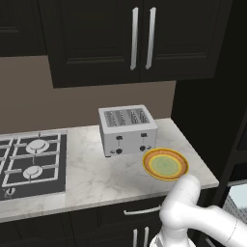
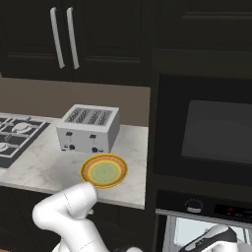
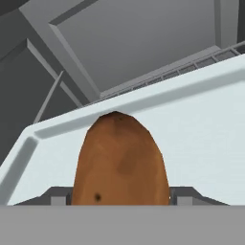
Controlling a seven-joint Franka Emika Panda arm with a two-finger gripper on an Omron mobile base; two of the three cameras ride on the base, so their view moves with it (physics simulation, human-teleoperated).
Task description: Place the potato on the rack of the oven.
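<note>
The potato [image 3: 119,158], a brown oval lump, sits between my gripper's [image 3: 119,197] two dark fingertips [image 3: 57,195], and the gripper is shut on it. Under and beyond it lies a pale, rimmed shelf surface [image 3: 201,119] inside the oven's grey cavity [image 3: 143,43], with wire rack bars [image 3: 191,67] further in. In the right base view the hand [image 2: 212,240] reaches into the oven's pale lower opening [image 2: 182,231], below the black control panel [image 2: 197,205]. The oven's dark column [image 1: 212,116] stands at the right of the left base view.
A yellow-and-green plate [image 1: 165,164] lies on the marble counter [image 1: 96,178] near its right end, with a silver four-slot toaster [image 1: 127,129] behind it. The black gas hob [image 1: 31,164] is at the left. Dark cabinets with silver handles [image 1: 142,38] hang above.
</note>
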